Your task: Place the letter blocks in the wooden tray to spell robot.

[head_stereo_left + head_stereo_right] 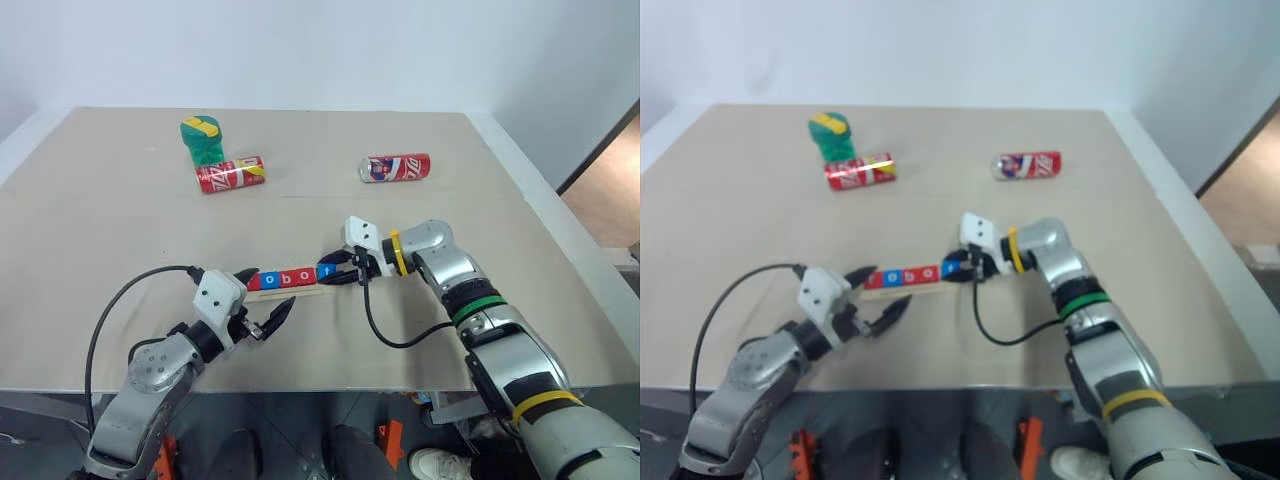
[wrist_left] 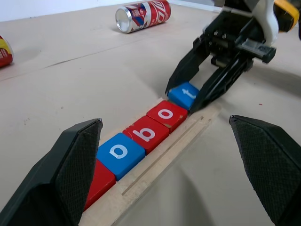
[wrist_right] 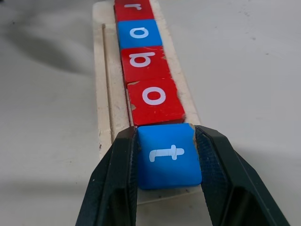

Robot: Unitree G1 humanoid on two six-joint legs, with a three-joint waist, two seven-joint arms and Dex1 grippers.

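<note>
Right arm reaches in across the worktop (image 1: 90, 230), its end effector (image 3: 167, 155) angled downward and clamped on the blue t block (image 3: 168, 155), one finger on each side edge. That block sits at the near end of the tray (image 3: 101, 94), touching the red o block (image 3: 155, 100).

Left arm is bent low at the worktop's front edge. Its end effector (image 1: 262, 318) points roughly level toward the tray's other end, fingers spread wide, holding nothing, reaching over that end.

Blocks form a single row in the tray: red r (image 3: 134, 7), blue o (image 3: 139, 33), red b (image 3: 143, 60), red o, blue t.

Worktop is matte beige under a plain pale wall. Two red cans (image 1: 230, 174) lie on their sides at the far side, well apart from the tray; a green object (image 1: 202, 138) stands just behind the left one.

Tray is pale wood with a narrow groove beside the row. Blocks are flat, glossy squares with white letters.
</note>
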